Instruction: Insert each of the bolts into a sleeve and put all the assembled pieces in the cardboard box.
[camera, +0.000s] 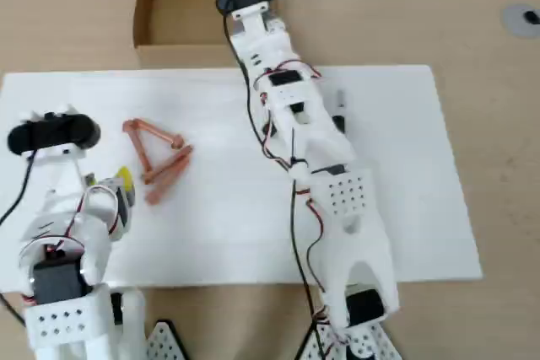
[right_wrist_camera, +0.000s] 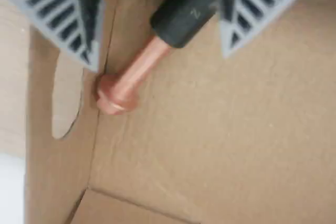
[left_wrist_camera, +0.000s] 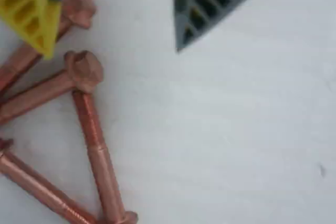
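My right pincer (right_wrist_camera: pixel 160 51) is open above a black sleeve (right_wrist_camera: pixel 184 14) with a copper bolt (right_wrist_camera: pixel 126 85) seated in it, its head sticking out. It lies inside the cardboard box (right_wrist_camera: pixel 220 145), close to one wall, already let go. My left pincer (left_wrist_camera: pixel 113 51) hangs empty, fingers apart, over the loose bolts (left_wrist_camera: pixel 92 145) on the white sheet (left_wrist_camera: pixel 236 129), which I judge well placed for the next pick.

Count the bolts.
5. Four bolts lie on the white sheet by the left gripper; a sleeved bolt is in the cardboard box under the open right gripper. Others may be hidden.
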`<state>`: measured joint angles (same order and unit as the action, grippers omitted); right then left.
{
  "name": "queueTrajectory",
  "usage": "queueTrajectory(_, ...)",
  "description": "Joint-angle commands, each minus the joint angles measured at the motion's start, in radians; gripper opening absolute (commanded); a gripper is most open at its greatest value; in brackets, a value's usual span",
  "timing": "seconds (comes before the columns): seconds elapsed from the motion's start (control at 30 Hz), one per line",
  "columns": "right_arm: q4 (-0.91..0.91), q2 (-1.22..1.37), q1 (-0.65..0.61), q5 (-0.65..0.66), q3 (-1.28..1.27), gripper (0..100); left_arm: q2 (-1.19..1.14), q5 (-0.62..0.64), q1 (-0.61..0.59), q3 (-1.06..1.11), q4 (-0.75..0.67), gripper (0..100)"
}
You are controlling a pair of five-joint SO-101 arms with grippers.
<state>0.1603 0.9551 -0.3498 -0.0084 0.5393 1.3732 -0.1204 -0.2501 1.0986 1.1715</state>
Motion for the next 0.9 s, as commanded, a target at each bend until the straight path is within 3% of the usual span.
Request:
queueTrajectory(0.0, 0.091, -0.016, 0.015, -0.009, 0.124, 18.7, -0.007, 0.141, -0.014, -0.015, -0.035, 17)
queueTrajectory(0.1, 0.21, -0.016, 0.016, -0.009, 0.229, 18.7, -0.01, 0.244, -0.014, -0.021, -0.054, 17)
queueTrajectory(0.23, 0.48, -0.036, 0.016, -0.009, 0.433, 18.6, -0.093, 0.19, -0.014, -0.126, -0.051, 17)
queueTrajectory(0.57, 1.32, -0.156, 0.019, -0.005, 0.966, 18.6, -0.809, 0.061, 0.055, -0.738, 0.195, 17)
queueTrajectory(0.73, 1.631, -0.163, 0.041, -0.002, 1.129, 18.6, -1.003, -0.11, 0.121, -0.93, 0.336, 17)
queueTrajectory(0.87, 1.629, -0.225, 0.12, 0.063, 1.096, 18.6, -1.026, -0.39, 0.176, -0.988, 0.422, 17)
